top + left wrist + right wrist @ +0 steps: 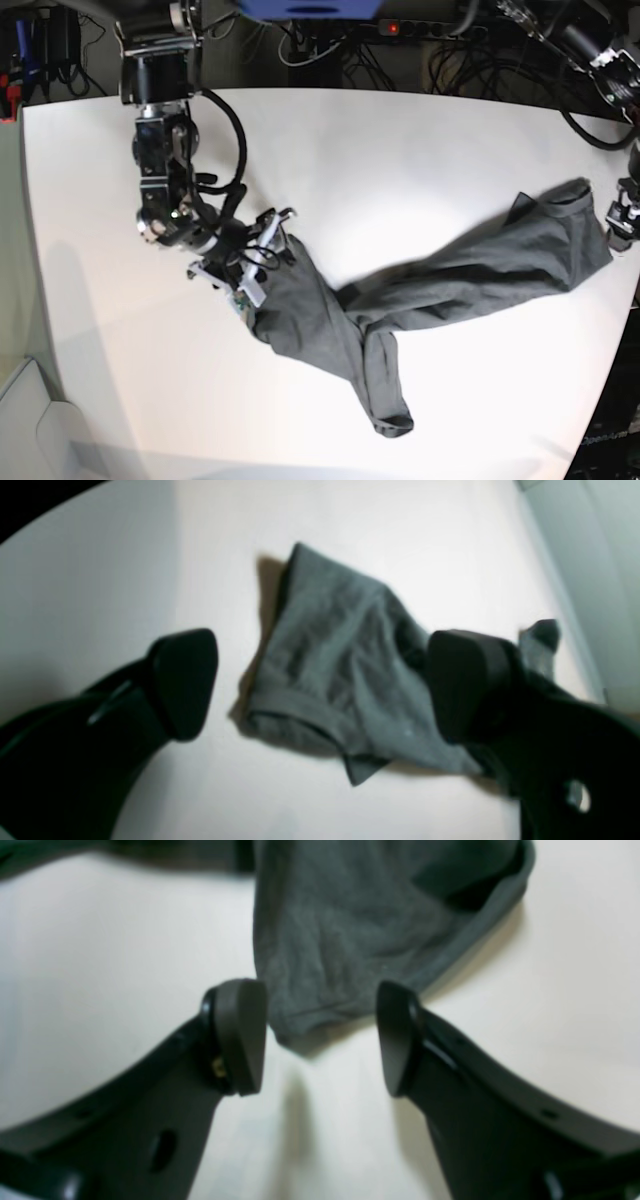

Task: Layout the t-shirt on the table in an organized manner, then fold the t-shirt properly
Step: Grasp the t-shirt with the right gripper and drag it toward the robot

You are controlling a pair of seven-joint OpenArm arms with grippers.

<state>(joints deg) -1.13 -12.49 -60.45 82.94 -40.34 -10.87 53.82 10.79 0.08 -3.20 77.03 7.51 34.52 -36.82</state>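
The dark grey t-shirt [440, 275] lies stretched and rumpled across the white bench [400, 150]. The left hand [320, 685] hangs spread wide above one cloth end, gripping nothing. The right hand [320, 1037] stands parted at the other end, cloth edge between its fingers [240, 1035], not pinched.

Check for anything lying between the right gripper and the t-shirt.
Nothing visible does. The right gripper is open, with the t-shirt edge lying on the bare table right between its fingers.

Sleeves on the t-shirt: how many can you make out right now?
2 visible. One sleeve hangs toward the table's near edge; the other sleeve lies by the left gripper. The t-shirt is twisted, so I can't be certain.
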